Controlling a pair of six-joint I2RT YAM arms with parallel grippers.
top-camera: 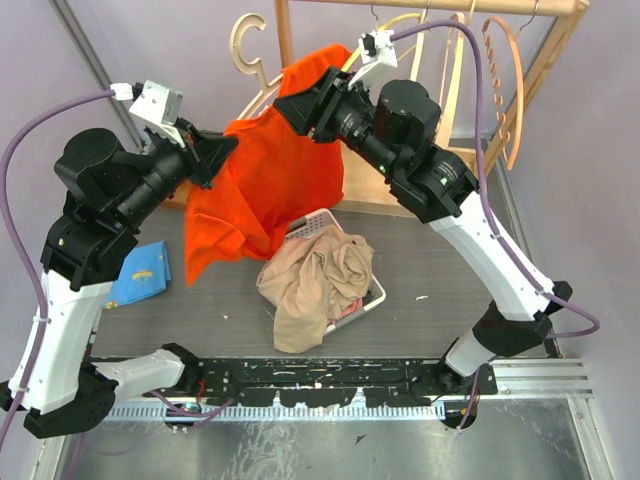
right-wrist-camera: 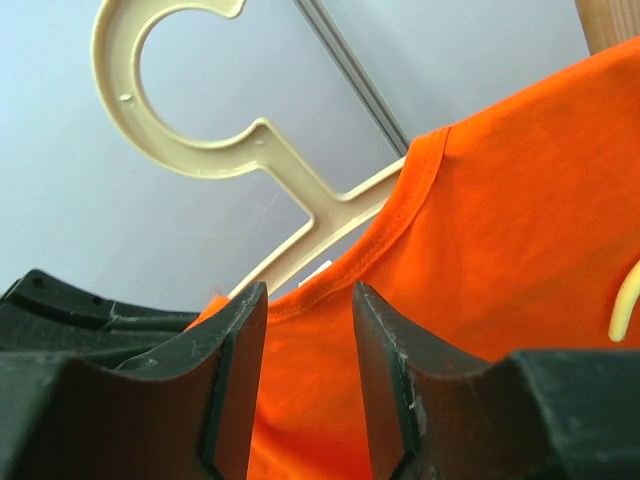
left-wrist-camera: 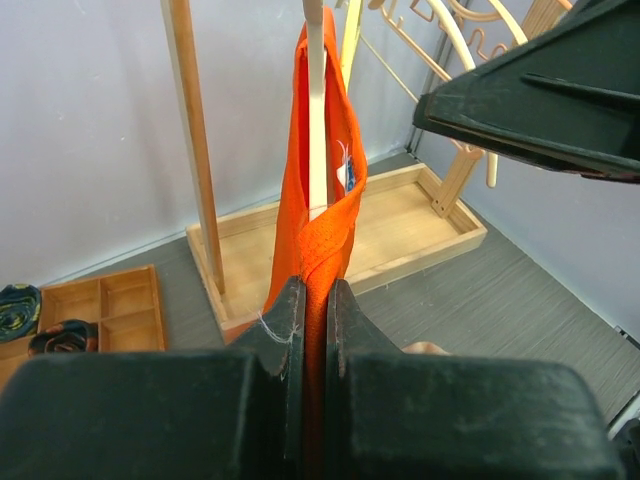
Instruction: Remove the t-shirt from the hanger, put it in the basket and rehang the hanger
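An orange t-shirt (top-camera: 270,180) hangs from a cream plastic hanger (top-camera: 245,45) in front of the wooden rack. My left gripper (top-camera: 222,150) is at the shirt's left edge, shut on a fold of the orange fabric (left-wrist-camera: 320,200); its fingers (left-wrist-camera: 285,320) pinch the cloth just below the hanger's cream arm (left-wrist-camera: 316,100). My right gripper (top-camera: 290,105) is at the shirt's upper right shoulder, close under the hanger's hook (right-wrist-camera: 200,150). Its jaws stand open (right-wrist-camera: 308,295), with the collar and orange cloth (right-wrist-camera: 520,220) seen in the gap and not pinched.
A white basket (top-camera: 375,295) holding beige clothes sits on the table in front of the shirt. A blue cloth (top-camera: 140,272) lies at the left. The wooden rack (top-camera: 540,60) carries other hangers (top-camera: 505,90). A wooden compartment tray (left-wrist-camera: 100,300) lies on the table at the left.
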